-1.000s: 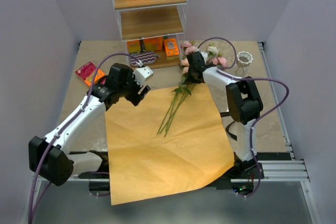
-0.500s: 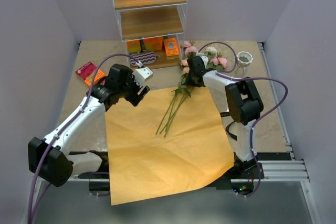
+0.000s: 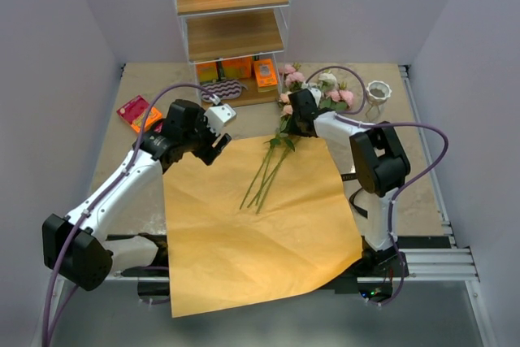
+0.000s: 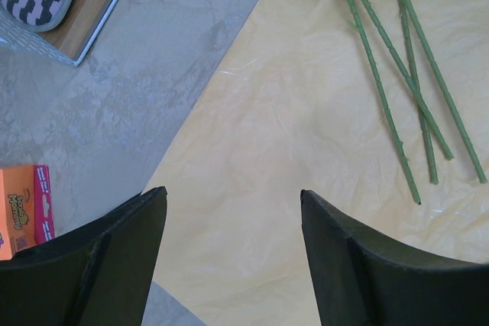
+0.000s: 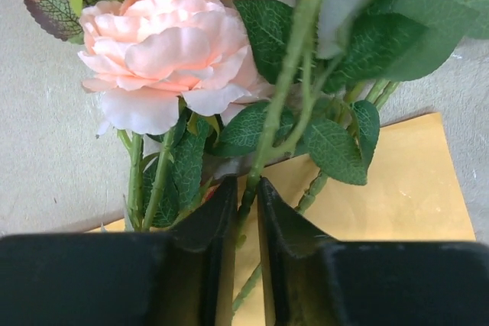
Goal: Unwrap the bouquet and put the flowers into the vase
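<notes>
Right pincer point(image 5: 246, 192) clenched on a thin green stem of the flowers point(image 5: 164, 59), the stem running up through the narrow slit between its two black fingers point(image 5: 202, 265). A full peach-pink rose sits just above the fingertips and to one side, and dark green leaves crowd close around them.

From overhead, this pincer grips the bunch at its neck. The pink and cream heads lie on the counter point(image 3: 422, 176) just beyond it. The bare stems point(image 3: 264, 175) trail back from it toward the arm bases, across the far part of the orange paper sheet point(image 3: 260, 233), which lies spread flat. The vase point(image 3: 378, 93) stands on the robot's right of the pincer and a little farther back, near the flower heads but apart from them.

Left pincer point(image 4: 233, 208) released, jaws wide and holding nothing, poised over the far left edge of the sheet. The cut ends of the stems lie to its right and nearer the arm bases. A pink-and-orange packet point(image 4: 23, 208) rests on bare counter to its left. A shelf unit point(image 3: 231, 34) stands beyond both pincers.
</notes>
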